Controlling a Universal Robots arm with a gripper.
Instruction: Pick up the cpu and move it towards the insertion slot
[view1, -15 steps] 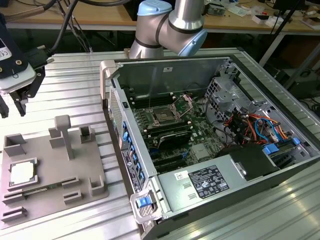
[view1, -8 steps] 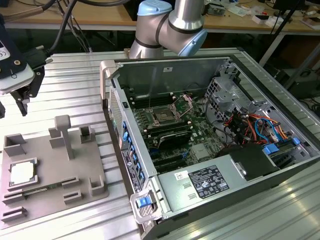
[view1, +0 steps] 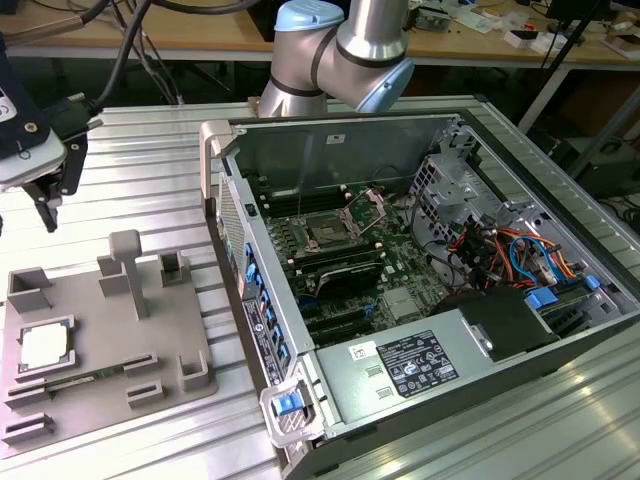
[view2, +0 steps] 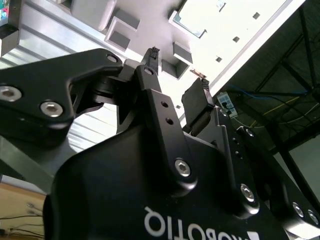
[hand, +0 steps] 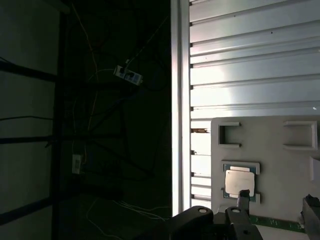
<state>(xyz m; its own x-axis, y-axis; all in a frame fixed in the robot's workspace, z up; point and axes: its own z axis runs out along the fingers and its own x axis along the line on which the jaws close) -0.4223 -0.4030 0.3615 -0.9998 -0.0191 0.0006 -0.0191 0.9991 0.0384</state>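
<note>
Slatted table (view1: 150, 170); claw (view1: 55, 198) half off-frame

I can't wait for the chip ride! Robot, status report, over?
Pincer open, empty, hovering apart from the cpu. Cpu lying in its grey tray. Insertion slot inside the open case. Path to cpu looks clear.

A ribbed aluminium table (view1: 150, 170) carries everything. A grey plastic tray (view1: 105, 322) lies on it at the exterior view's left. An open computer case (view1: 330, 150) stands just beside the tray, to the right.
</note>
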